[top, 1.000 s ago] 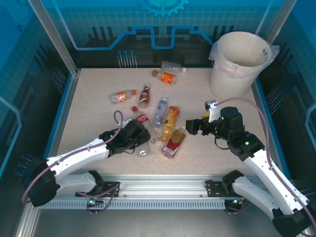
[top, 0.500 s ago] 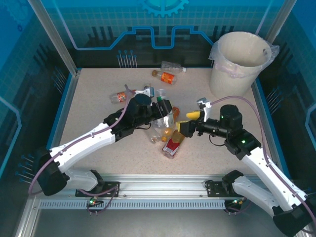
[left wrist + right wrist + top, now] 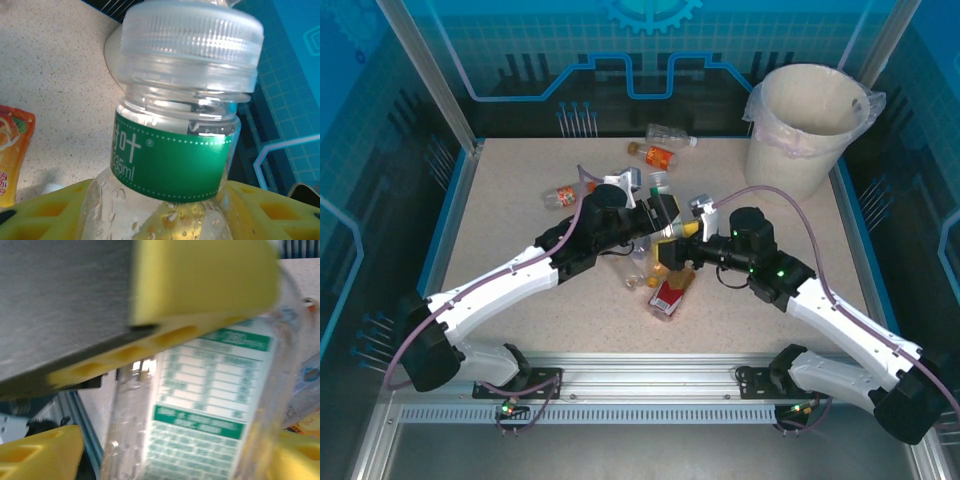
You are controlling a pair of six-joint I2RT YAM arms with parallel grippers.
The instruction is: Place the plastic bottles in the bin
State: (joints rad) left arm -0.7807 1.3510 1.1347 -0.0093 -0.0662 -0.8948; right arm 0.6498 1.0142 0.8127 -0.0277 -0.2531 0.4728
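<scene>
Green-label bottle (image 3: pixel 172 165) pinched by left gripper (image 3: pixel 660 208), base cut off. Right gripper (image 3: pixel 170 455) spread round same bottle; view blurred, contact not made out.

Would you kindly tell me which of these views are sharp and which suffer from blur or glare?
Top external: sharp and evenly lit, only faint shadows on the table. Left wrist: the green-label bottle crisp up close, bright glints on its clear cap. Right wrist: blurred throughout, the label print unreadable, its own yellow fingers smeared.
</scene>
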